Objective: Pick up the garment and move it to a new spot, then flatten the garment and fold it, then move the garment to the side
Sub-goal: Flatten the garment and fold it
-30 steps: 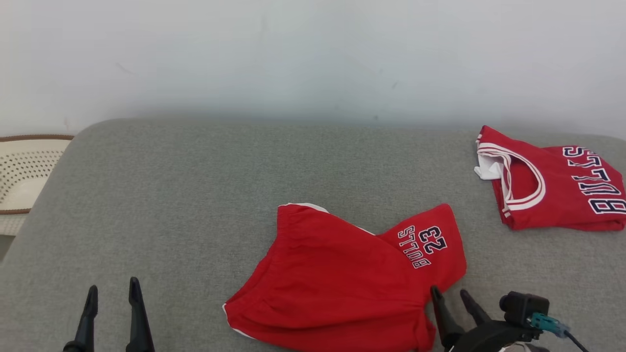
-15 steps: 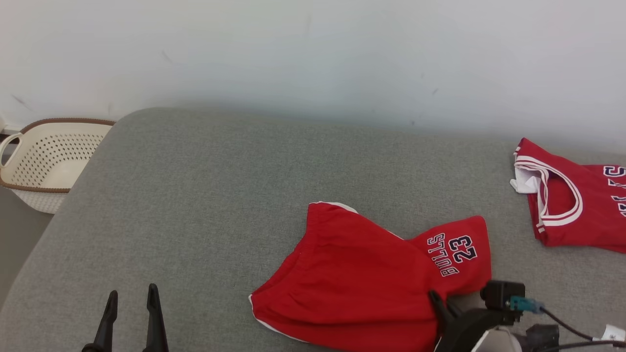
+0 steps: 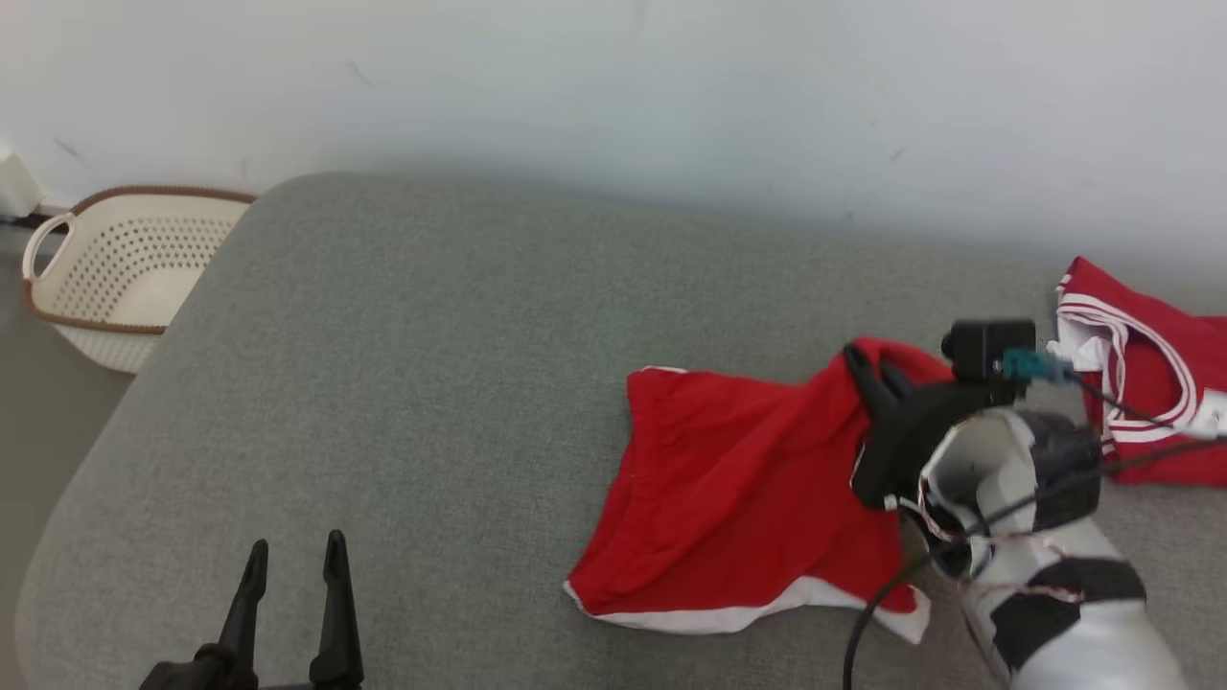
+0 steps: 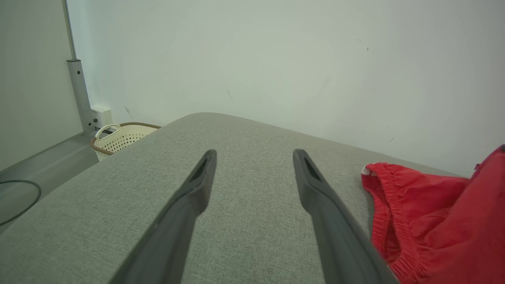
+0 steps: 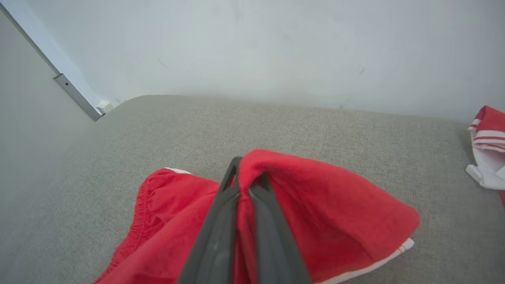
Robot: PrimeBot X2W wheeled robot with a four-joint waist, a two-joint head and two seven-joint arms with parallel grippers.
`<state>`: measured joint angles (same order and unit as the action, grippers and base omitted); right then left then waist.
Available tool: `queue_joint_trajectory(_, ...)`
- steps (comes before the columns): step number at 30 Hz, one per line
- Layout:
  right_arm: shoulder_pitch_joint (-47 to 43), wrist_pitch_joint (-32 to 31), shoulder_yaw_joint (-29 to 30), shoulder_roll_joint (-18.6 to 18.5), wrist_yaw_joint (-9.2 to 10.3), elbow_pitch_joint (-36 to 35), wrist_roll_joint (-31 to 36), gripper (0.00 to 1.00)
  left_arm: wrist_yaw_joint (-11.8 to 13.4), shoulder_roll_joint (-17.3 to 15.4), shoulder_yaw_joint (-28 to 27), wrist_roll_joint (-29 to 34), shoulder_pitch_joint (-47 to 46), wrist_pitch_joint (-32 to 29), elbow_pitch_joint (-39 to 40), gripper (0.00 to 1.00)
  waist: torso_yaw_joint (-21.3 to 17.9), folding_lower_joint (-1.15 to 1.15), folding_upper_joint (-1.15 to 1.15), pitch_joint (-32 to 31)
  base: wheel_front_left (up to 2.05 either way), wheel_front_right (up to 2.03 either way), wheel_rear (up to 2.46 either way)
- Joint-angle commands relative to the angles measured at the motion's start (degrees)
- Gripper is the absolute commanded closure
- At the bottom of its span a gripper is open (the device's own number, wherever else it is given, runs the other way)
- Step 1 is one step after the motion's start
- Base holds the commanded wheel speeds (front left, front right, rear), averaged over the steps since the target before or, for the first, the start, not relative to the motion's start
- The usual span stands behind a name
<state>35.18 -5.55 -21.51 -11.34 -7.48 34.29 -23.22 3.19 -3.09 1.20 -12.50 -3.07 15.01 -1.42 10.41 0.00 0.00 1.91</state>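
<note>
The red shorts (image 3: 738,498) are noted as soft matt cloth with a gathered elastic waistband and a white hem band; the jersey (image 3: 1145,369) is recorded as like red cloth with white striped trim. The surface (image 3: 431,364) beneath is seen as grey woven upholstery, matt and coarse-grained, and the wall (image 3: 613,86) as smooth, matt, lightly scuffed. The basket (image 3: 115,278) is taken as cream perforated plastic with a brown rim, the fingers (image 4: 185,213) of the left gripper (image 4: 254,154) as dark smooth plastic, dull-sheened.
</note>
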Motion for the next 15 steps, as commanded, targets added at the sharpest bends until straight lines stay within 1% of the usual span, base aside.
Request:
queue_joint_trajectory(1, 1.2, 0.0, -0.7, -0.4, -0.03, 0.8, 0.0, 1.0, 0.0, 0.0, 0.1, 0.0, -0.5, 0.2, -0.3, 0.0, 1.0, 0.0, 0.0, 1.1, 0.0, 0.0, 0.0)
queue_joint_trajectory(5, 8.2, 0.8, -3.5, -0.8, -0.03, 7.3, -1.2, 1.0, -0.5, 0.2, 0.7, -0.6, -1.8, 0.2, -1.2, 0.0, 1.9, 0.0, 0.0, 2.4, 0.0, 0.0, 0.0)
queue_joint_trajectory(8, 11.5, 1.8, -5.8, -0.7, -0.03, 12.8, -1.8, 1.0, -0.3, 0.2, 1.5, -1.0, -2.3, 0.2, -1.8, 0.0, 2.6, 0.0, 0.0, 3.0, 0.0, 0.0, 0.0)
queue_joint_trajectory(9, 12.4, 2.2, -6.6, -0.8, -0.03, 14.4, -1.9, 0.76, -0.3, 0.2, 1.7, -1.1, -2.7, 0.2, -1.9, 0.0, 2.8, 0.0, 0.0, 3.1, 0.0, 0.0, 0.0)
queue_joint_trajectory(10, 13.1, 2.3, -7.5, -0.7, -0.03, 15.9, -2.3, 0.55, -0.2, 0.2, 1.9, -1.1, -3.0, 0.2, -2.1, 0.0, 2.9, 0.0, 0.0, 3.1, 0.0, 0.0, 0.0)
queue_joint_trajectory(11, 13.5, 2.5, -8.2, -0.6, -0.03, 17.1, -2.8, 0.0, -0.2, 0.2, 2.1, -1.2, -3.1, 0.2, -2.2, 0.0, 2.9, 0.0, 0.0, 3.1, 0.0, 0.0, 0.0)
queue_joint_trajectory(15, 14.5, 5.2, -10.6, -1.6, -0.03, 19.8, -4.5, 0.0, -0.2, 0.2, 2.1, -1.3, -3.0, 0.2, -2.8, 0.0, 2.3, 0.0, 0.0, 2.7, 0.0, 0.0, 0.0)
